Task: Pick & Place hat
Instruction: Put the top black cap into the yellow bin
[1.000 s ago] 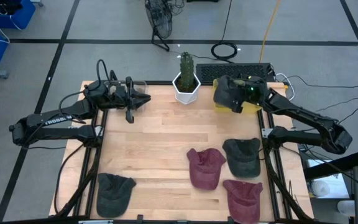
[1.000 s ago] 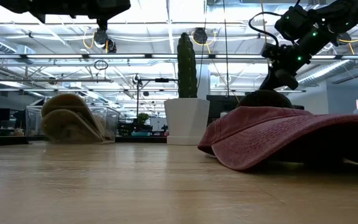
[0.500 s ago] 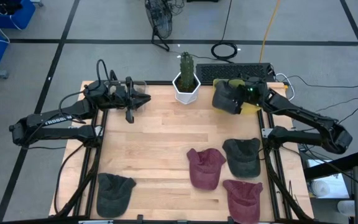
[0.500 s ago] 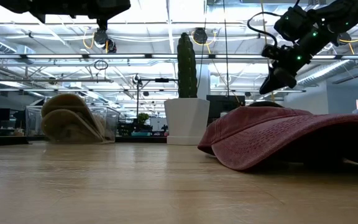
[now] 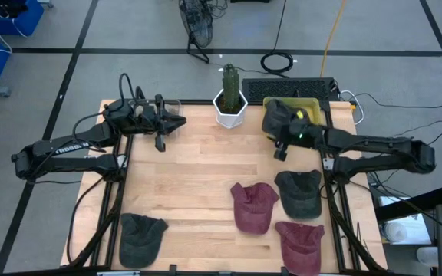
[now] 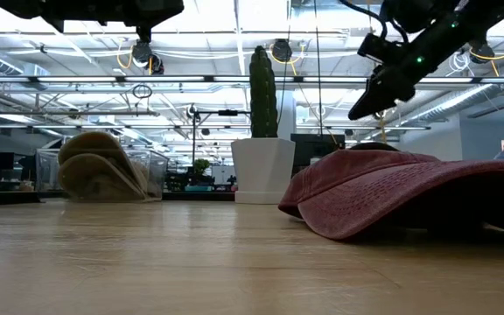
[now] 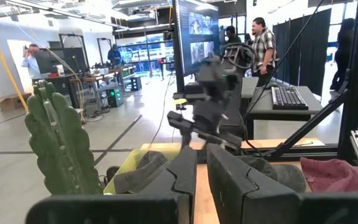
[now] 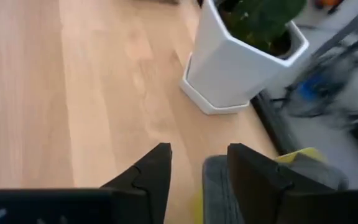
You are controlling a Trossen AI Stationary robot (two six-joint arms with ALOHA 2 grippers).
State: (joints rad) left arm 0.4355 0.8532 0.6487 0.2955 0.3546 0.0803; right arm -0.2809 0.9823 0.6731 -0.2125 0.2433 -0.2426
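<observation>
High view: right gripper [image 5: 280, 150] is hovering just right of the cactus pot [image 5: 229, 110], fingers parted and holding nothing; the dark grey hat [image 5: 281, 116] is sitting in the yellow bin [image 5: 311, 105] right of the pot. Left gripper [image 5: 159, 143] is waiting left of the pot, fingers nearly pressed together, empty. Low view: right gripper is hanging above the maroon hat [image 6: 409, 197], right of the pot. Left wrist view: dark hat is lying beside the cactus, probably in the bin. Right wrist view: fingers [image 8: 151, 174] are standing apart near the pot.
</observation>
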